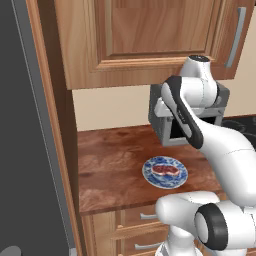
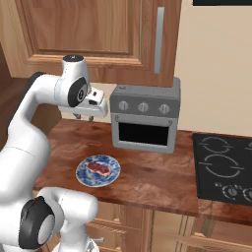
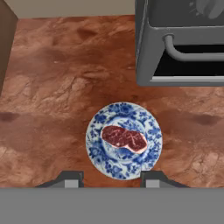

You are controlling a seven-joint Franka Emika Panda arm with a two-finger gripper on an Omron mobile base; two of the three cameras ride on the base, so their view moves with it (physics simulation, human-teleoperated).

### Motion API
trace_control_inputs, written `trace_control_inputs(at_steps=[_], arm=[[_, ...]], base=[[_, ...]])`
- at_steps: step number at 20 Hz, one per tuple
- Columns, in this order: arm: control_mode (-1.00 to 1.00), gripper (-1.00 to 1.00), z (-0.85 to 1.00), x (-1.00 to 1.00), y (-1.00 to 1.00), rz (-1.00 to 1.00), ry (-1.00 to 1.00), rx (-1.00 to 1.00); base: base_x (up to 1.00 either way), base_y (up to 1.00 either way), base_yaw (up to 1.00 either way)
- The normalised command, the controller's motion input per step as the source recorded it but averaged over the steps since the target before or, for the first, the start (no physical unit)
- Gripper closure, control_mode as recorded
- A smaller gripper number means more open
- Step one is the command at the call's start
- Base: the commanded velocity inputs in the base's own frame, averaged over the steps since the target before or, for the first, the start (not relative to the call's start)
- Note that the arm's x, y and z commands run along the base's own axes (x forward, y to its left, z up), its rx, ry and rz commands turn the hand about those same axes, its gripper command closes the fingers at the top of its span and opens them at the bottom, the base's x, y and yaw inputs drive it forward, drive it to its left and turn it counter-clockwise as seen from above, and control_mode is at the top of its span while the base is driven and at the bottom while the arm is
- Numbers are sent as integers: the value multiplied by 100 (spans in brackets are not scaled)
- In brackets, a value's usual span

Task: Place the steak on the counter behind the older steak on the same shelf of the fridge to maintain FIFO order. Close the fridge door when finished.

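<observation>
Steak [image 3: 124,138] lies flat at the centre of a blue-and-white patterned plate [image 3: 98,153], which rests on the wooden table [image 3: 57,87] near its front edge, left of a grey toaster oven [image 2: 144,119] standing toward the back. End effector [image 3: 109,178] hangs well above the plate, pointing down; its two fingertips [image 3: 72,178] stand apart, wider than the short side of the meat, with nothing between them. Fridge [image 1: 25,150] side stands just beside the left end of the table; its interior and shelf are not visible from here. Assessment: the task is at its pick-up stage, nothing yet grasped. The slab appears thin, light, soft and probably slick, so it is likely to sag or slip if pinched at a tip. Recommended hold is across the narrow middle, fingers descending either side until close to the plate surface. Risk: fingertips striking the plate, which looks breakable, or dragging it along the table.
</observation>
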Motion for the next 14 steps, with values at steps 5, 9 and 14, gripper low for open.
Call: trace_control_inputs(at_steps=[5,9,14], arm=[[-100,-100,-1,-21,2,0,0,0],[-100,-100,-31,-21,8,7,0,-5],[-100,-100,-93,-3,0,26,0,-13]], base=[[0,0,0],[0,0,0],[0,0,0]])
